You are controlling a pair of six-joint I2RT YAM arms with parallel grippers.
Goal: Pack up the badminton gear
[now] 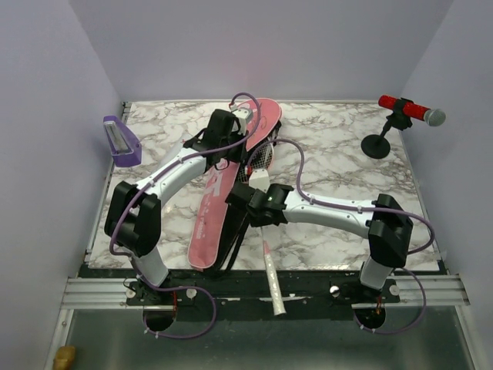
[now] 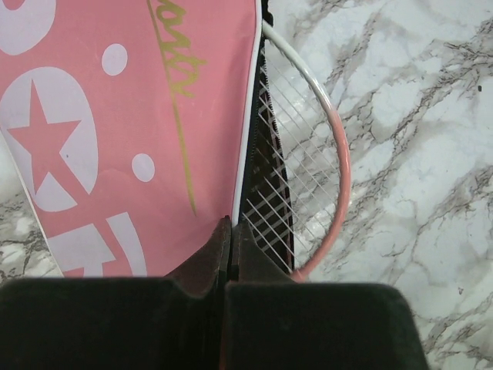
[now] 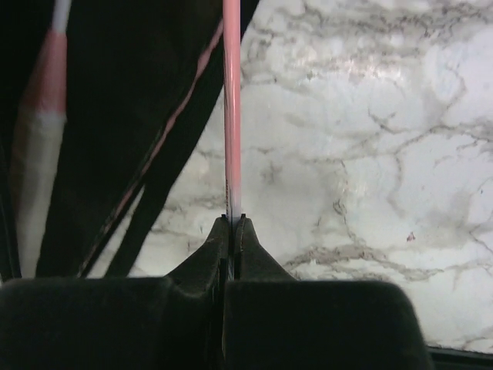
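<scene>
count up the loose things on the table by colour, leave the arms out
pink: 3 (bag, 2 rackets)
red: 1 (microphone)
purple: 1 (tray)
total: 5

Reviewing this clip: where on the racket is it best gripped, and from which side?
Its thin shaft, from above with jaws across it, as the right gripper is shut on it. The shaft is slim, straight and exposed, while the strung head sits partly inside the bag mouth.
</scene>
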